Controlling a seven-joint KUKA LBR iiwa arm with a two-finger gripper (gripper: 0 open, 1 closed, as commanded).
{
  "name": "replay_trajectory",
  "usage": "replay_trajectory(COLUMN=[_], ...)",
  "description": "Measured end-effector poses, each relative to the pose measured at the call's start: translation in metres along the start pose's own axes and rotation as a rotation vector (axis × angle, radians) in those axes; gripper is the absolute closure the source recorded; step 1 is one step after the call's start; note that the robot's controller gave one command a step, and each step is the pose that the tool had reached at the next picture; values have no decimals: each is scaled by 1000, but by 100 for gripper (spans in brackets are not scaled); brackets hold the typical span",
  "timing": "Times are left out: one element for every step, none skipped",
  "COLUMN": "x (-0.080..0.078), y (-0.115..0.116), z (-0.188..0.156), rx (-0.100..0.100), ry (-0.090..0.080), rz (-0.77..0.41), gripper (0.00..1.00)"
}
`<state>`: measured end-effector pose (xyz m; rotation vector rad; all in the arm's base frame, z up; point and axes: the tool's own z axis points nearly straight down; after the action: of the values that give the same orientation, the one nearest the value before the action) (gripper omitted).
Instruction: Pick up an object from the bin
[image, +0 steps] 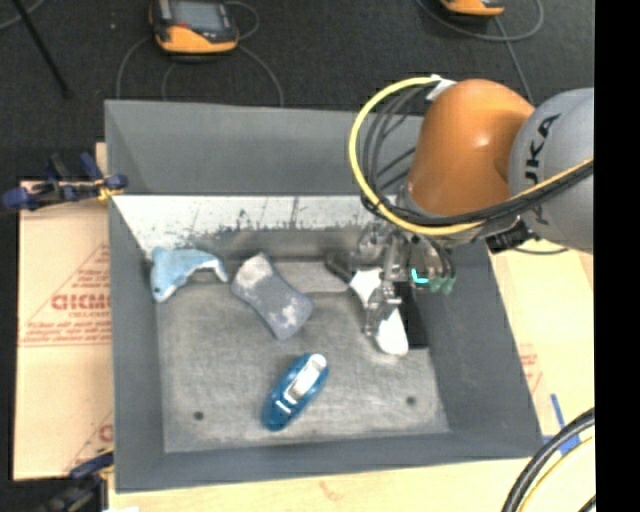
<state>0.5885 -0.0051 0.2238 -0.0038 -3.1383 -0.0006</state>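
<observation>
My gripper (383, 306) hangs low over the right part of the bin, close to the back wall. Directly beneath it lies a white and black thing (394, 337), with a white piece (364, 283) and a dark end (339, 268) sticking out to its left; whether these are one object is unclear. A grey-white oblong block (271, 294) lies to the left of the gripper, well apart from it. In front of that block, a blue and white oblong thing (294, 391) rests near the bin's front.
A light-blue dolphin-shaped piece (181, 268) lies in the back left corner. The arm, with its orange cover and cable loops, comes in from the right and hides the bin's back right corner.
</observation>
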Motion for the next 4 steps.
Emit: replay_trajectory(x=[-2,-20,-43,-52], y=[0,8,31,34], z=[-5,42,62,82], rx=[0,2,2,3], ry=[-8,-11,-8,-8], rz=[0,-128,-377,-461], gripper=[0,0,0,0])
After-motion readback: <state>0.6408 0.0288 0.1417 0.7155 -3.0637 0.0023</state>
